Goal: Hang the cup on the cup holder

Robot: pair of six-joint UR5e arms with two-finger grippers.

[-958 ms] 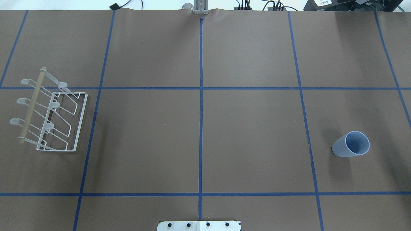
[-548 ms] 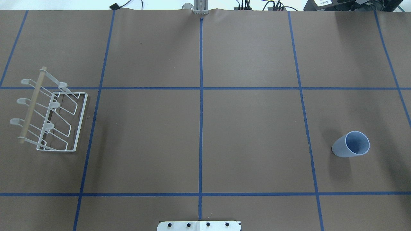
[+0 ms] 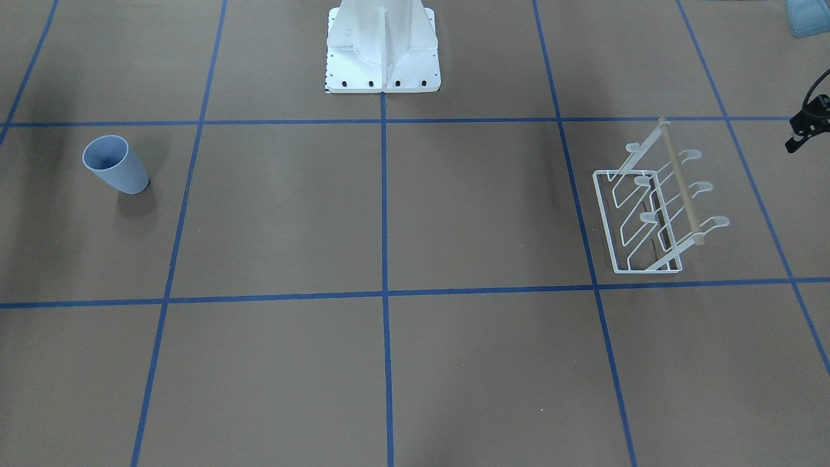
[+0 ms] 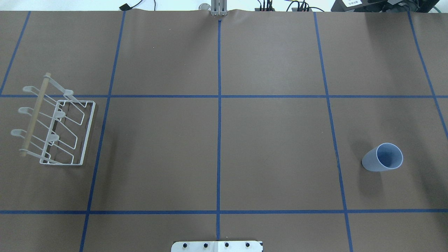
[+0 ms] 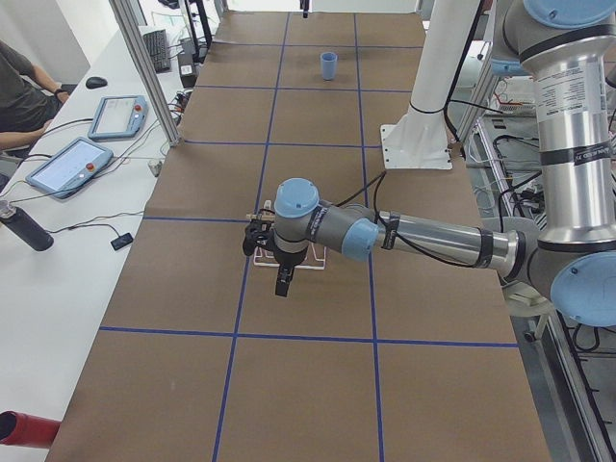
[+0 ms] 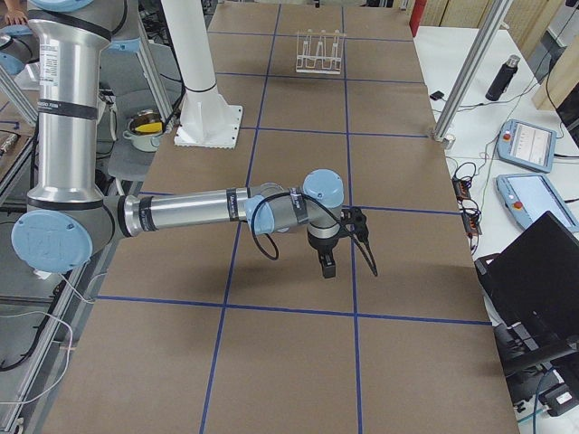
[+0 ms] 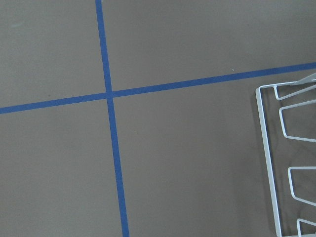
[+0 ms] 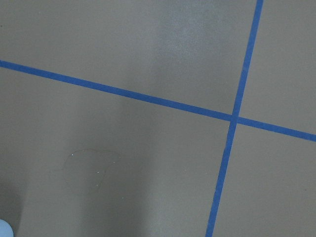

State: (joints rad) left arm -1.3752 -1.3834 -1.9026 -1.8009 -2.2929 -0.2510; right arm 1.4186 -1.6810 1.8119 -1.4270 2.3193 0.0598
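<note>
Standing toward opposite table point(image 4: 224, 157) ends, cup point(image 4: 379, 161) and cup holder point(image 4: 35, 115); jaws' state indiscernible.

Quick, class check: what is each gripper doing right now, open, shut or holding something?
Left gripper: cannot be told, seen only from the side.
Right gripper: cannot be told, same reason.
</note>
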